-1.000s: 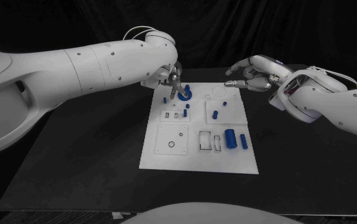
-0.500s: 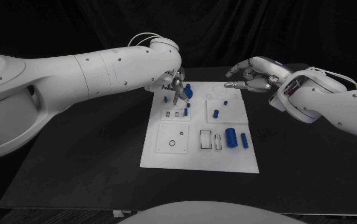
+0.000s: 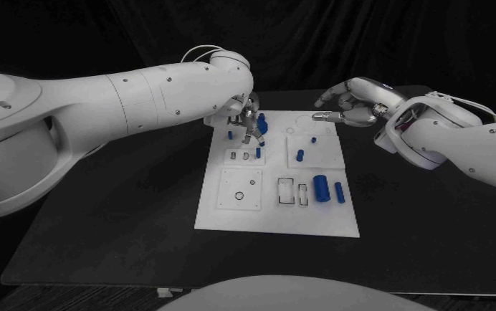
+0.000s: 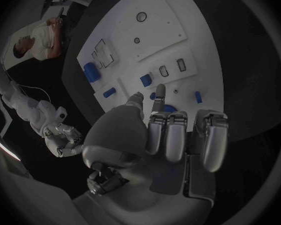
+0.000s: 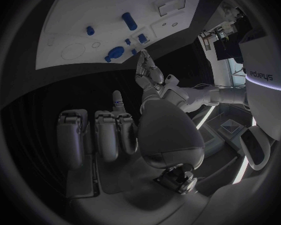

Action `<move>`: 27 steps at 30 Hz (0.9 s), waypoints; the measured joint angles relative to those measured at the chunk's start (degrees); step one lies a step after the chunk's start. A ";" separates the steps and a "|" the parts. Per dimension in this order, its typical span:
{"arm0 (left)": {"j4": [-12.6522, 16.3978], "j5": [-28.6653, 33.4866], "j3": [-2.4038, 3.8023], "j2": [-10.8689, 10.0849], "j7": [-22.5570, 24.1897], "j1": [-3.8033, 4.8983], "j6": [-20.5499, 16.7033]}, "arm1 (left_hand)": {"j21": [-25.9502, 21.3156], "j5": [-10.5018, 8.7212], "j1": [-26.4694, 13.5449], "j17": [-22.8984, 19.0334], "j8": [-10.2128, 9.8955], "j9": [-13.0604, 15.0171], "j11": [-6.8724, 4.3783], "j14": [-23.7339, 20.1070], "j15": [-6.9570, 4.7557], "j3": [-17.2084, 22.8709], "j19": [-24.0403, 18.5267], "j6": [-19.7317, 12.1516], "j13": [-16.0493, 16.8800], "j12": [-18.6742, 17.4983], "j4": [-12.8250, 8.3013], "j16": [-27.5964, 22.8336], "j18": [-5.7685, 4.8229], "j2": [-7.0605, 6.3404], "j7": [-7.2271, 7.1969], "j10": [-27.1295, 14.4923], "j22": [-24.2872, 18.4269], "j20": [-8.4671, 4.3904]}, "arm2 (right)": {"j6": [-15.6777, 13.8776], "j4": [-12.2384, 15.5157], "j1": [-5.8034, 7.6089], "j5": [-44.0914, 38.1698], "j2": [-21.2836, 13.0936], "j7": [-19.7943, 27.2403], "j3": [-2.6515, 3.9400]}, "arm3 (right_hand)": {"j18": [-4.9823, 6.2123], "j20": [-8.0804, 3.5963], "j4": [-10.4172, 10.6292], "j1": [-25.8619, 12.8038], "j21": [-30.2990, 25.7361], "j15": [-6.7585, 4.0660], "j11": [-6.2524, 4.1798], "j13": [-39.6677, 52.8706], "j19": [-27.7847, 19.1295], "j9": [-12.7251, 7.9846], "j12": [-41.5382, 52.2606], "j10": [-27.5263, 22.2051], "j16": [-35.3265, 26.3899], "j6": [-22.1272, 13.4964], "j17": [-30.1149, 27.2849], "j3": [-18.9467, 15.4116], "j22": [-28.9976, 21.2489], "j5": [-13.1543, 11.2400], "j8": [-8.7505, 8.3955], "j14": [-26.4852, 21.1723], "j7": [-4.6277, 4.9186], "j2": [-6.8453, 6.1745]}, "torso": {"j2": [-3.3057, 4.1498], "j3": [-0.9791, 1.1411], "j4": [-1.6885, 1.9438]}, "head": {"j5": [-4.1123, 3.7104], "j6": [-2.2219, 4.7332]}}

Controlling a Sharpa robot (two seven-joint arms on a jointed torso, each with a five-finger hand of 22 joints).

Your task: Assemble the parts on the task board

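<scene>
White plastic forms the task board (image 3: 277,214), which lies flat in the middle of the black table (image 3: 114,203). Blue parts sit on it: a large cylinder (image 3: 320,189) and a slimmer one (image 3: 339,193) lie side by side near the right edge, a short peg (image 3: 299,157) stands in the upper right panel, and a blue ring with an upright peg (image 3: 259,123) sits at the far left corner.

The left hand (image 3: 245,119) hangs over that far left corner, fingers pointing down just beside the ring and peg. From the left wrist view, the fingers (image 4: 158,96) extend toward the board with the others curled; whether a small part is pinched between them cannot be determined.

The right hand (image 3: 348,107) hovers off the far right corner of the board, fingers loosely curled, grasping nothing visible.

Hazards at this stage, as judged:
- The left fingertips stand very near the upright peg. A sideways drift could knock it out of its seat.
- Several small blue pieces (image 3: 257,152) lie close together beneath the left hand. A descent off target could scatter them.
- The board appears unclamped. Pressing down at an angle could slide it across the table.
</scene>
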 measured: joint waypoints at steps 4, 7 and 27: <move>-0.24 0.82 0.01 0.19 0.03 -0.26 0.19 | 0.00 -0.11 0.00 0.00 -0.23 0.14 0.00 0.00 0.00 0.16 0.00 0.00 0.00 0.00 0.37 0.00 0.00 0.00 0.00 0.00 0.00 0.00 | 0.12 -0.10 -0.06 0.00 0.03 0.00 0.00 | 0.00 0.00 0.00 0.00 0.00 0.00 0.00 0.00 0.00 0.00 0.00 0.00 0.00 0.21 0.00 0.00 0.00 0.71 0.00 0.00 -0.20 0.00 | -0.01 -0.01 0.00 | 0.09 -0.08; -0.33 1.20 0.01 0.33 0.04 -0.47 0.27 | 0.00 0.16 -0.13 0.00 -0.23 0.38 0.00 0.00 0.00 0.31 0.00 0.00 0.00 0.00 0.51 0.00 0.01 -0.12 0.00 0.00 0.00 0.00 | 0.20 -0.18 -0.10 0.01 0.08 0.00 0.00 | 0.00 0.00 -0.13 0.00 0.00 0.00 0.00 0.00 0.00 0.00 0.00 0.00 0.00 0.21 0.00 -0.13 0.00 0.72 0.00 0.00 -0.20 0.00 | -0.01 -0.01 0.00 | 0.01 -0.13; -1.38 2.15 0.00 1.00 -0.14 -1.17 1.43 | -0.23 -0.11 -0.54 -0.01 -0.23 0.81 0.01 0.00 0.01 1.02 0.00 0.00 0.00 0.00 0.55 0.00 0.01 -0.53 0.00 0.00 0.00 0.01 | 1.35 -0.52 -0.32 0.02 0.17 0.08 0.00 | 0.00 0.00 0.19 -0.01 0.00 0.00 0.00 -0.01 0.00 0.01 0.00 0.00 0.00 0.61 -0.01 -0.46 -0.01 0.93 0.24 0.00 -0.20 0.00 | -0.05 0.01 -0.01 | -0.09 -0.36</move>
